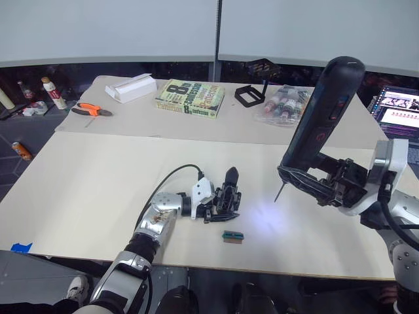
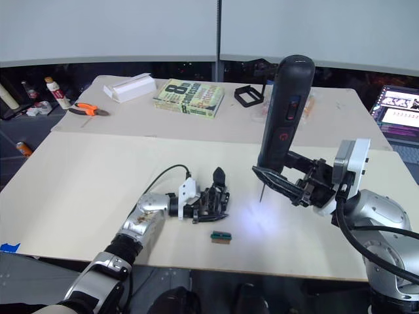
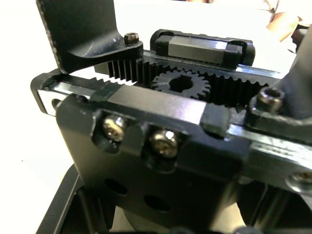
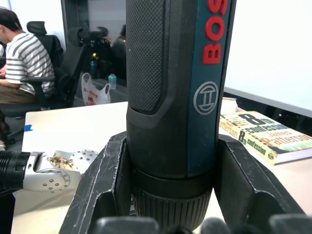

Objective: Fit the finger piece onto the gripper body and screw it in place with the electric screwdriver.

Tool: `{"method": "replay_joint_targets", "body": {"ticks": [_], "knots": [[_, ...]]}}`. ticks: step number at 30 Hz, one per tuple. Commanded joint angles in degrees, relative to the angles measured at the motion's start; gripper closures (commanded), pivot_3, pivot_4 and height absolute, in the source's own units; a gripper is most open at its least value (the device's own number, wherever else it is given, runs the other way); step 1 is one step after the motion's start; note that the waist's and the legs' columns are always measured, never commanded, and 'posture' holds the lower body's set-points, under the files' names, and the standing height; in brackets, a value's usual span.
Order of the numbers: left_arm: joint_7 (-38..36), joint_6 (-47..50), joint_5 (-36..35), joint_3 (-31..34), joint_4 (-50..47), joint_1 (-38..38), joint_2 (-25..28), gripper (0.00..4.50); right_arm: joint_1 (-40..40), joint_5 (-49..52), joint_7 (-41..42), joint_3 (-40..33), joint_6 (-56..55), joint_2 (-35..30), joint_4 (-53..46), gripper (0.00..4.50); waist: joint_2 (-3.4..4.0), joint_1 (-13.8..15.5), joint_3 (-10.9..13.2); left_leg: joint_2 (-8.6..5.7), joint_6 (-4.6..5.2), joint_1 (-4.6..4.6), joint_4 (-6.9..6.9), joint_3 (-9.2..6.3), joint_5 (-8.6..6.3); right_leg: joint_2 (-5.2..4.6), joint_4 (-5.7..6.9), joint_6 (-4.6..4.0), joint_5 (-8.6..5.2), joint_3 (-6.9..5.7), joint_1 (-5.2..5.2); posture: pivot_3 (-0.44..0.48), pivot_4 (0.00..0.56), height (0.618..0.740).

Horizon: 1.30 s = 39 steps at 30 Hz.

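My left gripper [image 1: 216, 206] is opening to let go of the gripper body [image 1: 228, 196], which rests low on the cream table [image 1: 85, 183] near its front edge. A pointed black finger [image 1: 231, 175] stands up from the body; whether it is the finger piece I cannot tell. The left wrist view shows the body's toothed rack and gear [image 3: 180, 85] and two front screws [image 3: 163, 144] up close. My right gripper [image 1: 306, 178] is shut on the electric screwdriver [image 1: 325, 111], held nearly upright. Its thin bit [image 1: 279, 193] hangs above the table, right of the body and apart from it.
A small green-and-tan block [image 1: 231, 236] lies just in front of the body. On the far table are a book [image 1: 190, 98], a white box [image 1: 131, 87], orange pliers [image 1: 90, 110], a black frame [image 1: 249, 95] and a bag of bottles [image 1: 283, 103]. A laptop [image 1: 399, 108] sits at the far right.
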Motion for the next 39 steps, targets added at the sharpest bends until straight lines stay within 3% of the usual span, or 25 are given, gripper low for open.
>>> {"method": "replay_joint_targets", "body": {"ticks": [1, 3, 4, 14, 23, 29, 39], "knots": [[0.9, 1.2, -1.1, 2.0, -0.4, -0.2, 0.7, 0.94, 0.1, 2.2, -0.3, -3.2, -1.8, -1.0, -2.9, 2.58, 0.0, 0.0, 0.0, 0.0, 0.0, 0.0, 0.0, 0.0, 0.0, 0.0, 0.0, 0.0, 0.0, 0.01, 0.0, 0.0, 0.15, 0.74], [0.3, 1.8, -1.4, 2.1, -0.9, 0.0, 1.0, 0.16, 0.5, 2.5, -0.4, -3.4, -1.8, -1.2, -3.0, 2.58, 0.0, -0.1, 0.0, 0.0, 0.0, 0.0, 0.0, 0.0, 0.0, 0.01, 0.0, 0.0, 0.0, 0.01, -0.01, 0.0, 0.15, 0.74], [0.5, 1.6, -1.3, 2.3, -1.1, 0.1, 1.0, 0.04, 0.6, 2.6, -0.4, -3.5, -1.8, -1.3, -3.0, 2.58, 0.0, -0.1, 0.0, 0.0, 0.0, 0.0, 0.0, 0.0, 0.0, 0.01, 0.01, 0.0, 0.0, 0.01, -0.01, 0.0, 0.15, 0.74], [-2.8, 3.5, -4.2, 4.5, -6.8, 3.4, 5.8, 0.04, 2.5, 3.6, 0.5, -5.6, -1.6, -2.8, -2.7, 2.58, 0.0, -0.1, 0.0, 0.01, -0.01, 0.0, -0.01, 0.0, 0.01, 0.03, 0.0, 0.0, 0.0, 0.01, -0.02, 0.0, 0.15, 0.74], [-12.6, 8.1, -14.3, 10.9, -17.6, 9.6, 16.1, 0.04, 9.3, 2.7, 4.3, -11.9, -3.3, -4.5, -1.2, 2.58, 0.01, 0.2, 0.0, 0.0, -0.02, -0.02, 0.0, 0.0, 0.01, -0.01, -0.02, 0.01, -0.01, 0.0, 0.0, 0.0, 0.15, 0.74], [-15.3, 11.2, -18.1, 14.3, -22.7, 13.3, 21.8, 0.04, 16.0, 1.2, 7.0, -16.8, -5.7, -3.7, -0.7, 2.58, 0.04, 0.2, 0.0, 0.0, -0.02, 0.0, 0.0, 0.01, 0.01, 0.0, -0.01, 0.04, -0.03, 0.03, 0.01, 0.0, 0.15, 0.74], [-19.5, 5.0, -17.7, 21.3, -16.5, 16.9, 31.2, 0.04, 23.4, -1.4, 11.8, -21.7, -10.7, -3.1, 2.3, 2.58, 0.1, 0.0, 0.1, 0.01, -0.05, 0.1, -0.06, 0.03, 0.01, 0.03, -0.01, 0.09, -0.08, 0.1, 0.01, 0.0, 0.15, 0.74]]}}
